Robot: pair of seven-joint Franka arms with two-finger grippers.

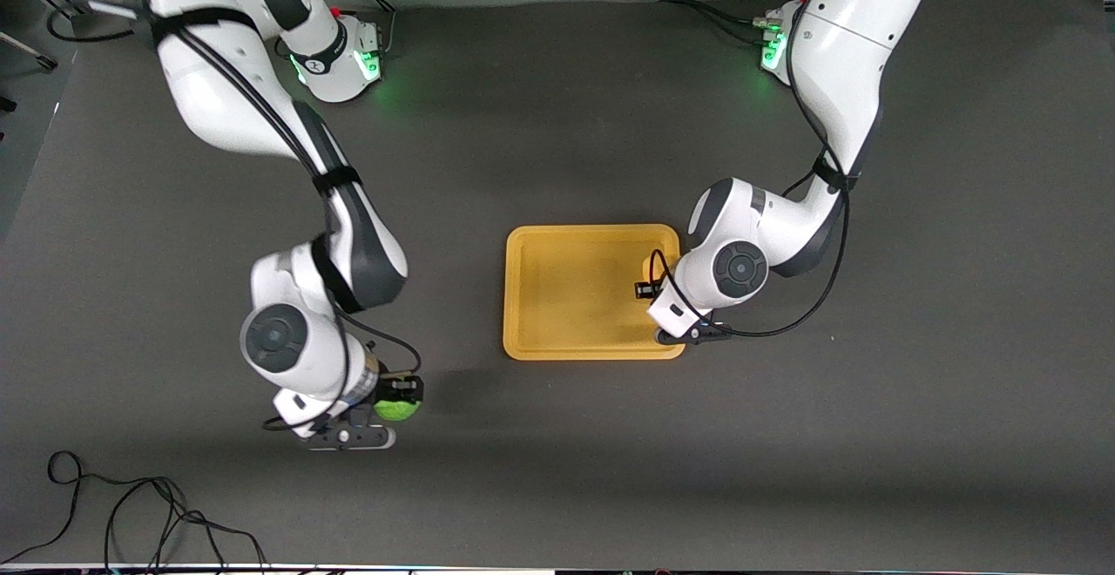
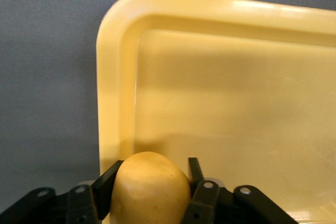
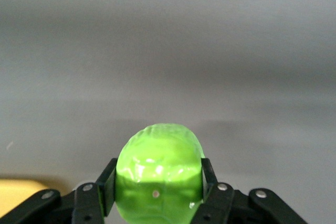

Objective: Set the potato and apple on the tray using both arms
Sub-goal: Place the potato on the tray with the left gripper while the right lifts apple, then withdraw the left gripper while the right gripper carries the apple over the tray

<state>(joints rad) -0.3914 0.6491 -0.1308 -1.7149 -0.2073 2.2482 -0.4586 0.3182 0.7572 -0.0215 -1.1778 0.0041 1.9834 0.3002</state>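
My left gripper (image 1: 649, 286) is shut on the yellow-orange potato (image 2: 150, 187) and holds it just over the tray (image 1: 566, 335), at the tray's end toward the left arm. In the left wrist view the gripper (image 2: 152, 170) has a black finger pressed on each side of the potato, with the tray's rim (image 2: 113, 77) and floor under it. My right gripper (image 1: 399, 402) is shut on the green apple (image 1: 396, 409) over the dark mat, toward the right arm's end of the table. The right wrist view shows that gripper (image 3: 159, 170) clamping the apple (image 3: 159, 177).
A dark grey mat (image 1: 557, 139) covers the table. Loose black cables (image 1: 131, 505) lie at the table's edge nearest the front camera, toward the right arm's end. A corner of the tray (image 3: 18, 190) shows in the right wrist view.
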